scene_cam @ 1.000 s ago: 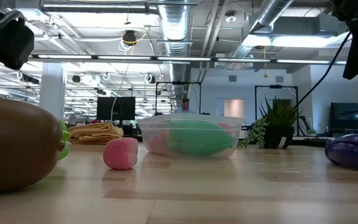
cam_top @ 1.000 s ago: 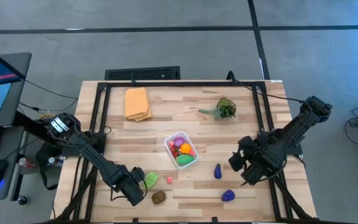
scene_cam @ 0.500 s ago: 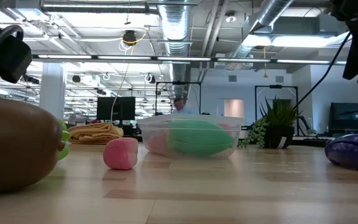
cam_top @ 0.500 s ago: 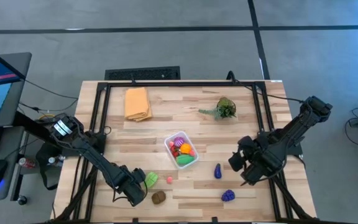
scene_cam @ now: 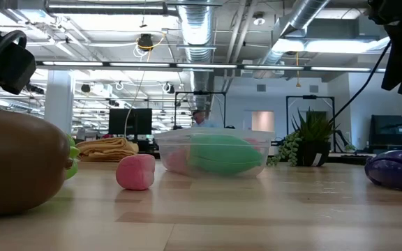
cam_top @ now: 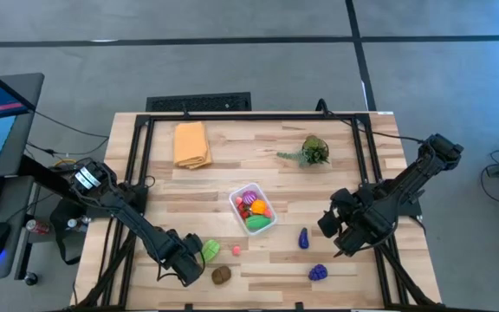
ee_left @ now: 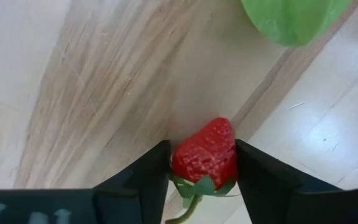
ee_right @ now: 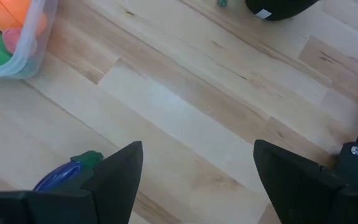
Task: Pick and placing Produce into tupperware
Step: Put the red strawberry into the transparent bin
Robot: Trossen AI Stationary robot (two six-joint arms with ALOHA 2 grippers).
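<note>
A: From above we see the left gripper (cam_top: 187,267) low at the near left of the table (cam_top: 223,178), beside a green piece (cam_top: 210,250) and a brown piece (cam_top: 221,275). What it holds is hidden there. The tupperware (cam_top: 252,209) sits mid-table with several pieces inside, and bare wood lies between the two.

B: The right gripper (cam_top: 343,234) hangs at the right, near a blue piece (cam_top: 303,238) and a purple piece (cam_top: 318,273).

A: At table level we get the brown piece (scene_cam: 19,162) huge at the near left, a pink piece (scene_cam: 135,171), and the tupperware (scene_cam: 215,151) behind it.

B: Our left wrist view alone shows the grasp: the fingers (ee_left: 143,180) clamp a red strawberry (ee_left: 205,154), tip pointing away from the wrist and stem toward it.

A: The right wrist view shows its fingers (ee_right: 118,175) spread wide on nothing, the blue piece (ee_right: 64,176) beside one.
</note>
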